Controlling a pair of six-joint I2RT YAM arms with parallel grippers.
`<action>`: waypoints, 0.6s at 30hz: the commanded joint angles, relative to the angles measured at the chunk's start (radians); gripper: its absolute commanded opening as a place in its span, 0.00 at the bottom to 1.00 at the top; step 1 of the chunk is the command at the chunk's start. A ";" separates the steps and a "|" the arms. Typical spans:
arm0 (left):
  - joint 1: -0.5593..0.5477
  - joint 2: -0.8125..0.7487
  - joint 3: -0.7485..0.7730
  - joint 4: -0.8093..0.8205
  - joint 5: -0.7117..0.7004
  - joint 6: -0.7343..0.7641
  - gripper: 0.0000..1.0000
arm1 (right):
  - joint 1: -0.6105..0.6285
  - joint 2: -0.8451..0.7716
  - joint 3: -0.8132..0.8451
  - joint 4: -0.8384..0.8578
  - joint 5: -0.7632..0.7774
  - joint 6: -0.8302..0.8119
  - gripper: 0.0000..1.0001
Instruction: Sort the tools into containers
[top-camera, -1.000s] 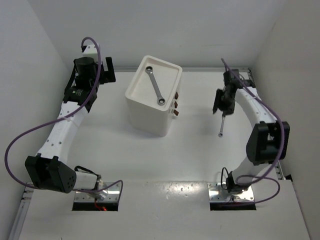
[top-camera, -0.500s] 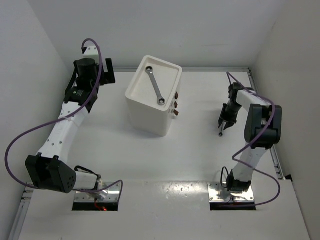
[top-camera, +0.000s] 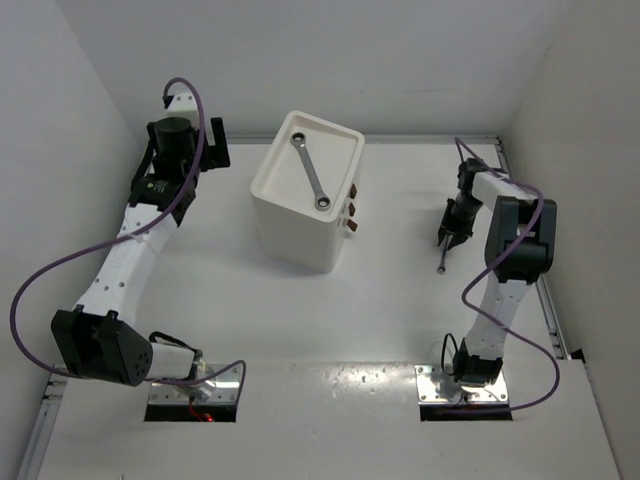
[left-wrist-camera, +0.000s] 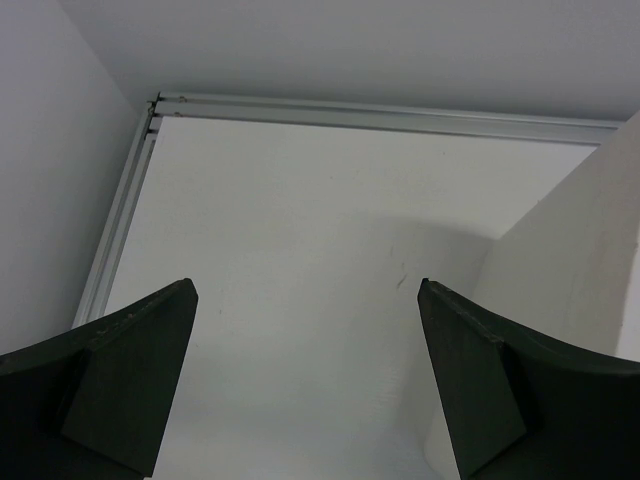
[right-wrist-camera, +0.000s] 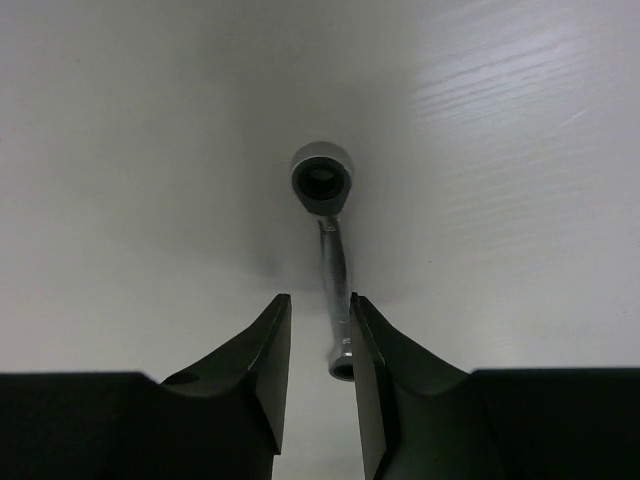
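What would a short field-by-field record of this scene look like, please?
Left gripper: open, empty, beside the white plastic drawer unit
Right gripper: jaws either side of a slim silver wrench lying on the table, not clamped
Tray top: second slim silver wrench lying in it

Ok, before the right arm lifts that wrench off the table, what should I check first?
1. Wrench between the right gripper's jaws: ok.
2. Jaws clamped on its shaft: cannot tell, a gap shows on one side.
3. Wrench lies alone on the table: ok.
4. Drawer unit tray has room beside the other wrench: ok.
5. Left gripper open and apart from the drawer unit: ok.
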 joint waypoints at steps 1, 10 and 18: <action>-0.008 0.005 0.006 0.039 -0.014 0.003 0.99 | -0.025 0.002 0.039 -0.020 0.033 -0.025 0.30; -0.008 0.043 0.024 0.039 -0.004 0.003 0.99 | -0.022 -0.012 -0.018 0.003 0.014 -0.048 0.34; -0.008 0.052 0.024 0.039 -0.004 0.003 0.99 | -0.004 0.008 0.015 0.003 0.005 -0.070 0.36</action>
